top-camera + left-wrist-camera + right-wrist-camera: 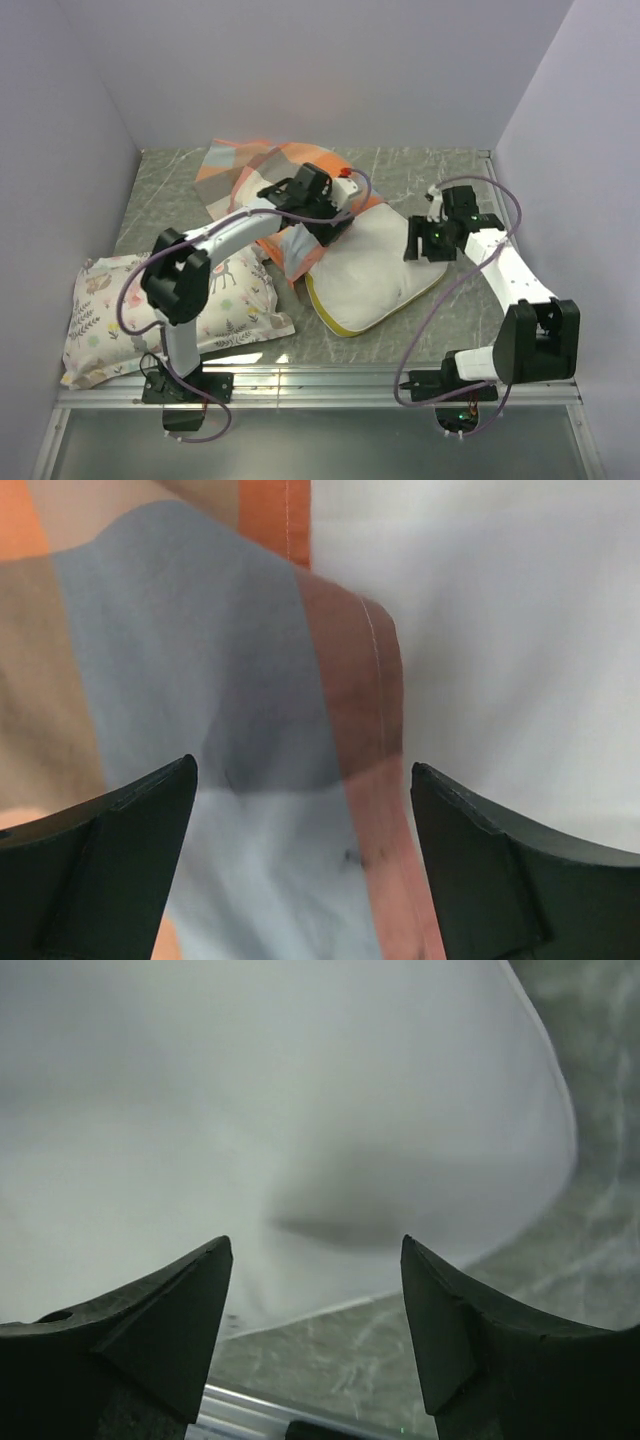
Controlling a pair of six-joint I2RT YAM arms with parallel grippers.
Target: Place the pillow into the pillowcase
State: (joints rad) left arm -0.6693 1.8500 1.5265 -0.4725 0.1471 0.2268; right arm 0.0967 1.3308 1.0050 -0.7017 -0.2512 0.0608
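Note:
The cream-white pillow point(375, 275) with its yellow band lies mid-table, its far left end under the checked pillowcase point(250, 165). My left gripper point(322, 218) is open and hangs low over the pillowcase's hem where it meets the pillow. The left wrist view shows the grey-blue and orange pillowcase cloth point(200, 660) between the open left gripper point(305, 810), with the white pillow point(500, 630) to the right. My right gripper point(425, 240) is open and empty at the pillow's right edge. The right wrist view shows the pillow point(300, 1090) just beyond the right gripper point(315, 1290).
A white pillow printed with flowers and deer point(170, 310) lies at the near left beside the left arm. A metal rail point(320, 385) runs along the table's front edge. Walls close in the left, back and right. The grey marbled table point(350, 1350) shows under the right gripper.

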